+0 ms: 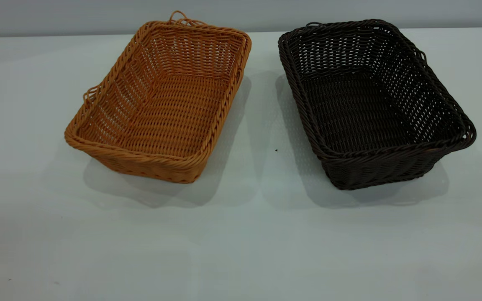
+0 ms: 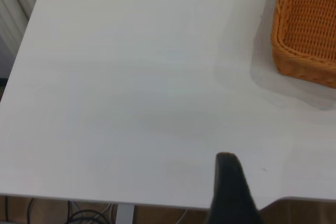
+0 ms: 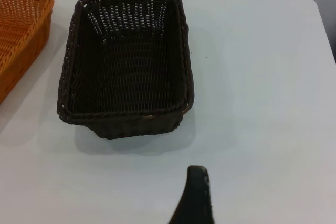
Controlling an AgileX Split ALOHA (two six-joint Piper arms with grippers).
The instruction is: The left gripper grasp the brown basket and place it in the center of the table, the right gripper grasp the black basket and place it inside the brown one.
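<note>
No text, label, brand, number or sign can be read in any of the views. The brown basket (image 1: 161,104) and the black basket (image 1: 370,104) show only plain woven wicker, and the white table (image 1: 241,242) carries no markings.

The outside camera looks down from in front at the table (image 1: 241,251), with both baskets side by side. The left wrist camera sits high over the table's edge and catches only a corner of the brown basket (image 2: 310,30). The right wrist camera looks down on the whole black basket (image 3: 126,61), with the brown one at its side.
</note>
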